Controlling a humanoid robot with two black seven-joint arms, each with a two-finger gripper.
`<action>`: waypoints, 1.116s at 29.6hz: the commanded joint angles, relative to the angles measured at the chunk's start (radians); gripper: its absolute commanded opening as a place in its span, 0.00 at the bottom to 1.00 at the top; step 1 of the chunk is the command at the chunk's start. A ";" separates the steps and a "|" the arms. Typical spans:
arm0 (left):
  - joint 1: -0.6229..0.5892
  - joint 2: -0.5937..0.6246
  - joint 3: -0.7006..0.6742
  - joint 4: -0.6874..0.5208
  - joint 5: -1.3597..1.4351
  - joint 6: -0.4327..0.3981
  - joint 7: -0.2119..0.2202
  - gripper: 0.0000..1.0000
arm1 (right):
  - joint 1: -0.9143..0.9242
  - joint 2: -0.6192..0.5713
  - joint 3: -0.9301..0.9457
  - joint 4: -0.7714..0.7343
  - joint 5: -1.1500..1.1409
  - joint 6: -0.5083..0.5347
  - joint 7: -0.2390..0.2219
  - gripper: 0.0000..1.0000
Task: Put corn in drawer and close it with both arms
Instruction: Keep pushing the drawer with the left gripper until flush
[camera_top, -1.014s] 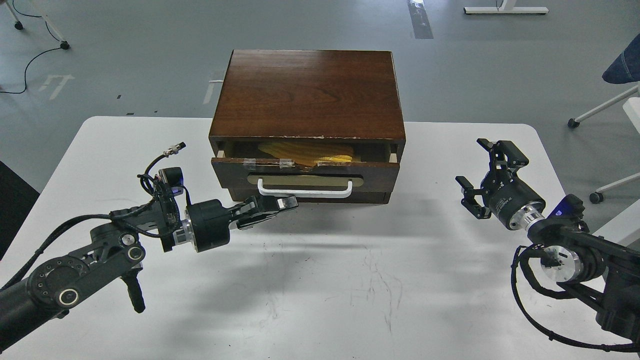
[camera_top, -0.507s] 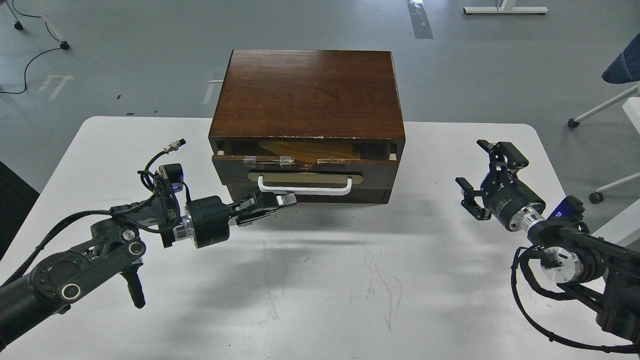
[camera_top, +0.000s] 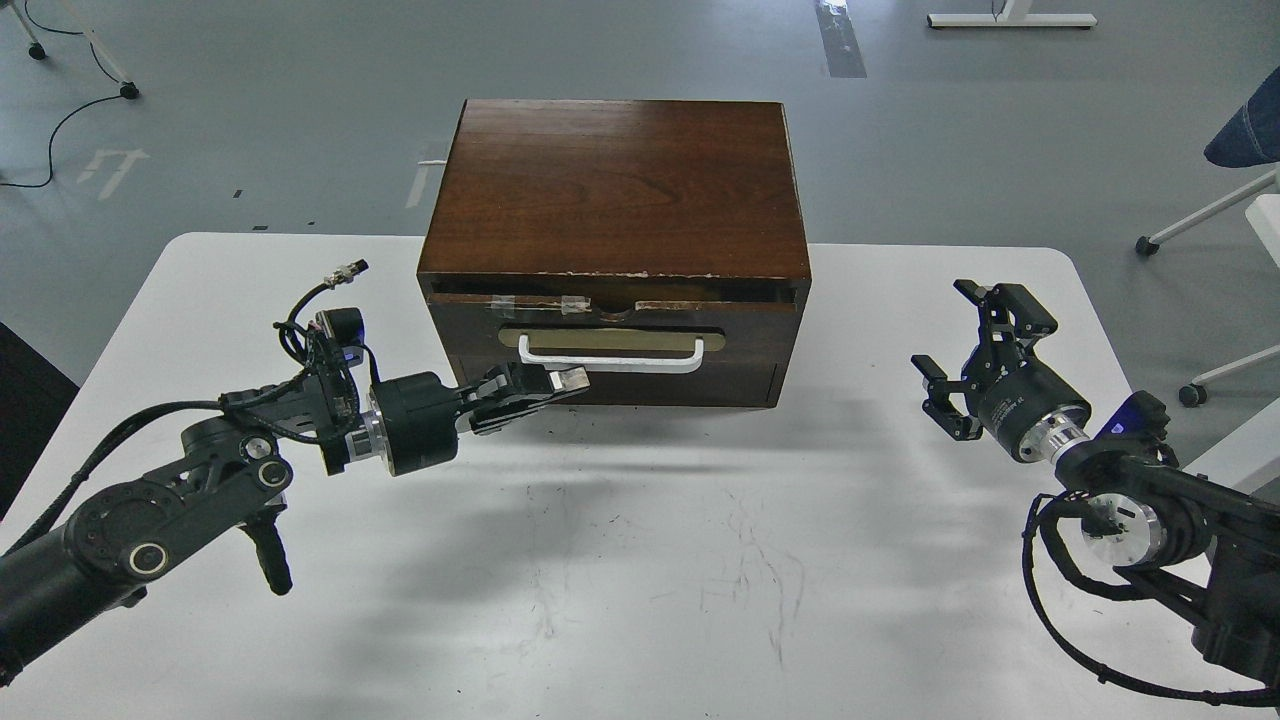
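— Inspector A: We start with the container. The drawer (camera_top: 612, 340) sits in the dark wooden cabinet (camera_top: 615, 185) on the white table (camera_top: 640, 560). Its front is nearly flush with the cabinet face; only a thin dark slit shows along the chipped, taped top edge.

— Inspector B: Agreed. We note the white handle (camera_top: 610, 358) on its tan plate, with nothing gripping it. Contents?

— Inspector A: We cannot see into the drawer through that slit. The corn is not visible anywhere on the table or the cabinet top, so we cannot tell its position from this view.

— Inspector B: Then the hands. Our left gripper (camera_top: 545, 385) lies low in front of the cabinet, pointing right, its tip just below the left end of the handle and against or just short of the lower front panel; contact cannot be confirmed. Its fingers are pressed together, with nothing between them.

— Inspector A: Our right gripper (camera_top: 965, 340) hangs above the table's right side, well apart from the cabinet. Its fingers are spread wide and hold nothing.

— Inspector B: We record the bare floor (camera_top: 250, 120) behind the table.
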 joint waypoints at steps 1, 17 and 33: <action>-0.014 -0.005 0.004 0.014 0.000 0.000 0.001 0.00 | -0.002 0.000 0.000 0.000 0.000 0.000 0.000 0.99; -0.026 -0.007 -0.002 0.056 -0.001 -0.002 0.001 0.00 | -0.008 0.000 0.000 0.000 0.000 0.000 0.000 0.99; -0.014 0.008 0.015 -0.004 -0.017 -0.030 0.001 0.00 | -0.009 0.000 0.000 0.000 0.000 0.000 0.000 0.99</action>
